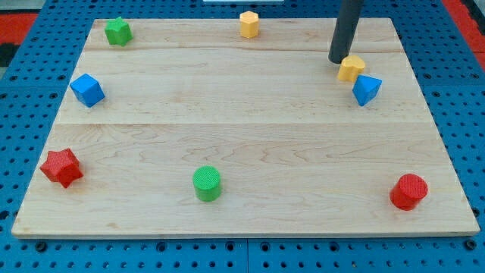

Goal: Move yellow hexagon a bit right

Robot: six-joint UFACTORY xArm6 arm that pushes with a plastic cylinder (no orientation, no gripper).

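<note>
Resting my tip [338, 61] against the left side of a yellow block [351, 68] at the far right of the wooden board [250, 136], with a blue wedge-like block [367, 89] touching or just beside it on the near right. Hard to make out that yellow block's shape; clearer as a six-sided piece, the yellow hexagon [249, 24] at the far edge, mid-board, well apart from the rod. No jaws to report, only a bare rod. Judged from this: if the far-edge piece is the target, untouched, with the whole rightward nudge left; if the one at my tip, well placed for the push, short slide right pending, blue neighbour likely in the way.
</note>
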